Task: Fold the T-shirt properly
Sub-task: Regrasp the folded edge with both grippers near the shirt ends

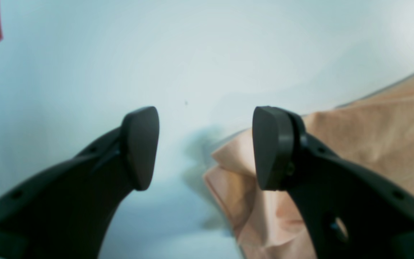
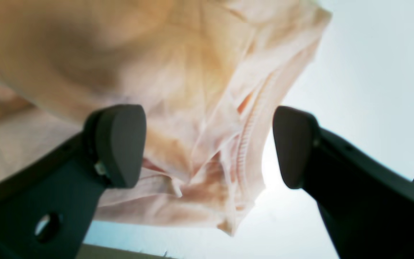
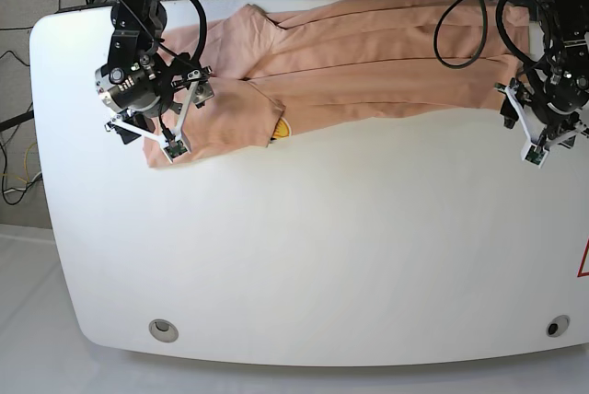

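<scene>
Lengthwise, the T-shirt point(image 3: 368, 58) runs left-right along the far edge, collar left; both pincers gape empty.

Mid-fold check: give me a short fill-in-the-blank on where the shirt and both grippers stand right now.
1. The T-shirt lies stretched along the ____ edge of the table in the base view.
2. The left gripper has its jaws ____, with nothing between them.
3. The right gripper hangs over the shirt's ribbed ____, jaws apart.
4. The small yellow-orange tag shows nearer the ____ gripper.

Missing words: far; open; neck; right
</scene>
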Robot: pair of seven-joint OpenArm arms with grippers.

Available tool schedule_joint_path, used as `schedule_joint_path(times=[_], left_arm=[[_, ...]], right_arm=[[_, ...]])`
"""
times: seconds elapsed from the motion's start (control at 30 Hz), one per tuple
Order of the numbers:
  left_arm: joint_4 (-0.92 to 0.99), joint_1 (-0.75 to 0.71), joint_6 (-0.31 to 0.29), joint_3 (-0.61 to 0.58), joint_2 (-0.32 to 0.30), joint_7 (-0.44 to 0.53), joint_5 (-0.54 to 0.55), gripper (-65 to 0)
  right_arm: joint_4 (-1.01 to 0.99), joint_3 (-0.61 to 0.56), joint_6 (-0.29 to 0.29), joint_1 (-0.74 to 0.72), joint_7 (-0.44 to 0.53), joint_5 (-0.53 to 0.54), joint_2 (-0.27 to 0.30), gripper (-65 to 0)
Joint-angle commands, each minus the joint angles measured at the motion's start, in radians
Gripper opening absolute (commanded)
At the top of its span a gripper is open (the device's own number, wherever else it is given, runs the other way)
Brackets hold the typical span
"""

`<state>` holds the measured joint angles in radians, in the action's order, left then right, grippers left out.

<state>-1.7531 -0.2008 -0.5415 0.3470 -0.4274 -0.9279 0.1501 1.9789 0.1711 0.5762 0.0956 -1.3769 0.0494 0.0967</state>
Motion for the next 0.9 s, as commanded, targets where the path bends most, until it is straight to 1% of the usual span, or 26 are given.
schedule_joint_path(times=[0.0,0.17,0.23,0.37,0.5,0.53,0.6,0.63,0.7,0.77,0.83,0.87], left_arm=[[-0.084,0.001,0.002,0.005,-0.02,-0.003,0.003,-26.1],[-0.178,-0.045,0.001,0.001,-0.017,-0.101,0.007,-26.1],[-0.184,-0.055,-0.007,0.001,0.005,-0.128,0.009,-26.1],[-0.184,-0.082,-0.07,0.005,0.022,-0.173,0.004,-26.3],[-0.186,-0.13,-0.113,0.005,0.025,-0.216,0.004,-26.5],[-0.186,-0.147,-0.125,0.005,0.031,-0.23,0.004,-27.6],[-0.186,-0.167,-0.147,0.005,0.052,-0.237,0.004,-31.9],[-0.186,-0.179,-0.157,0.005,0.065,-0.239,0.004,-35.4],[-0.186,-0.19,-0.157,0.005,0.074,-0.244,0.004,-41.1],[-0.186,-0.191,-0.157,0.007,0.075,-0.259,0.003,-49.2],[-0.184,-0.191,-0.157,0.007,0.077,-0.274,0.003,-58.9],[-0.184,-0.191,-0.157,0.004,0.077,-0.279,0.001,-62.4]], right_arm=[[0.021,0.002,0.003,-0.013,-0.005,0.004,-0.012,-13.2],[0.021,-0.003,0.003,-0.009,-0.008,0.004,-0.019,-13.2],[0.021,-0.006,0.003,0.002,-0.008,0.004,-0.03,-13.2],[0.023,-0.006,0.005,0.019,-0.008,0.004,-0.044,-13.2],[0.023,-0.008,0.005,0.022,-0.008,0.004,-0.045,-13.4],[0.023,-0.008,0.005,0.026,-0.008,0.004,-0.045,-13.5],[0.023,-0.008,0.005,0.034,-0.006,0.004,-0.045,-14.7],[0.023,-0.008,0.005,0.034,-0.005,0.004,-0.045,-16.4],[0.023,-0.008,0.005,0.036,-0.005,0.004,-0.045,-20.4],[0.021,-0.008,0.005,0.036,-0.003,0.004,-0.045,-27.7],[0.02,-0.008,0.005,0.036,-0.003,0.004,-0.045,-38.7],[0.017,-0.008,0.005,0.036,-0.002,0.004,-0.045,-44.5]])
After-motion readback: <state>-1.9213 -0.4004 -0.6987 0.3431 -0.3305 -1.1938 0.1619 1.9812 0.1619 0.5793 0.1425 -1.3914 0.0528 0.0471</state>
